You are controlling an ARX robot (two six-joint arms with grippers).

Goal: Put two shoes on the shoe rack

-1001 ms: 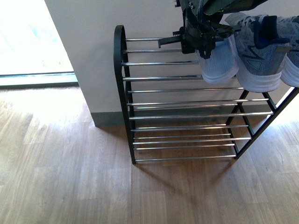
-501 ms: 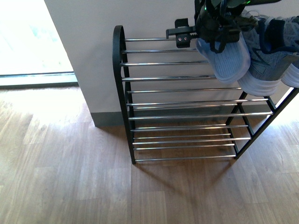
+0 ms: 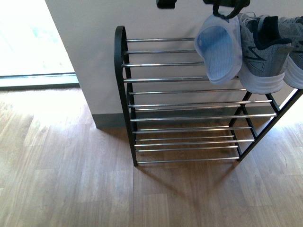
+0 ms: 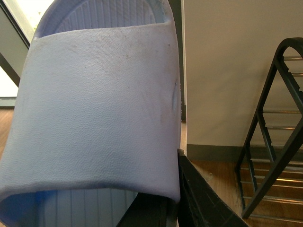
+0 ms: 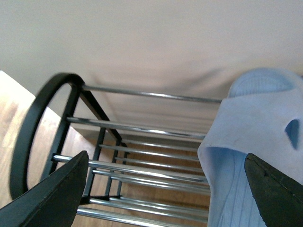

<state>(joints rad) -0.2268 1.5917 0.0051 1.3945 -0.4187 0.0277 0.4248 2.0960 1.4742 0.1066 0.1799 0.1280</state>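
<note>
A pale blue slide [image 3: 218, 52] rests on the shoe rack's [image 3: 189, 104] top rods, just left of a grey sneaker [image 3: 262, 52]. My left gripper [image 3: 226, 5] is shut on another slide, outside the front view. In the left wrist view that slide's strap [image 4: 94, 104] fills the frame, above my left gripper [image 4: 170, 208]. A second grey sneaker [image 3: 296, 56] shows at the right edge. My right gripper [image 5: 163, 189] is open over the rack's rods [image 5: 142, 127], with the first slide [image 5: 251, 142] near one finger [image 5: 277, 189].
The rack stands against a pale wall [image 3: 142, 19], its rounded black side frame [image 3: 120, 85] at the left. Wooden floor [image 3: 71, 179] spreads in front. A bright window [image 3: 23, 38] lies at the far left.
My right gripper has risen to the top edge of the front view, leaving the slide on the rack. The slide has swung so its footbed faces the camera.
</note>
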